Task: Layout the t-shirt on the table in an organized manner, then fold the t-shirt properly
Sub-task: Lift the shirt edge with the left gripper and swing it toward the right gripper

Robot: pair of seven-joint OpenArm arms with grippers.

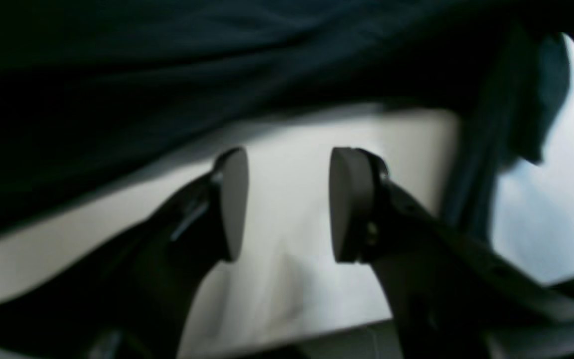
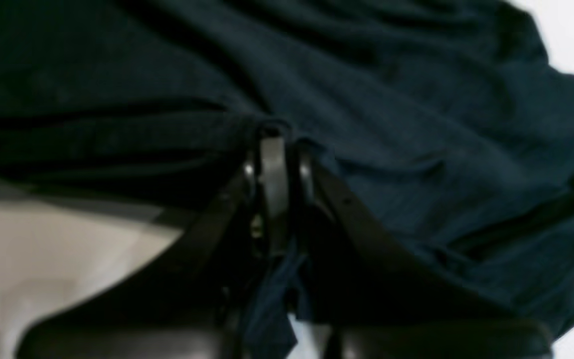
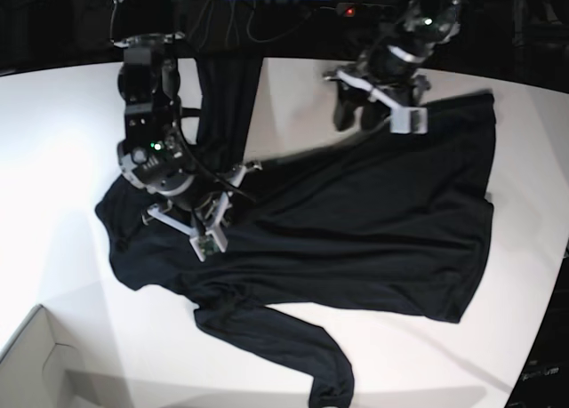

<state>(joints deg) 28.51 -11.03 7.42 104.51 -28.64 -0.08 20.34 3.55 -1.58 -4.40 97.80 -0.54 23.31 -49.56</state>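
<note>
Between the left gripper's (image 1: 289,204) parted jaws lies bare white desk (image 1: 287,279), an open gap. Just ahead of those jaws the black t-shirt (image 3: 373,221) blocks the way, a fold hanging at their right. The right gripper's (image 2: 273,149) jaws are pressed together with cloth on every side ahead; bare desk shows to their left, at the far right corner and at the lower right.
</note>
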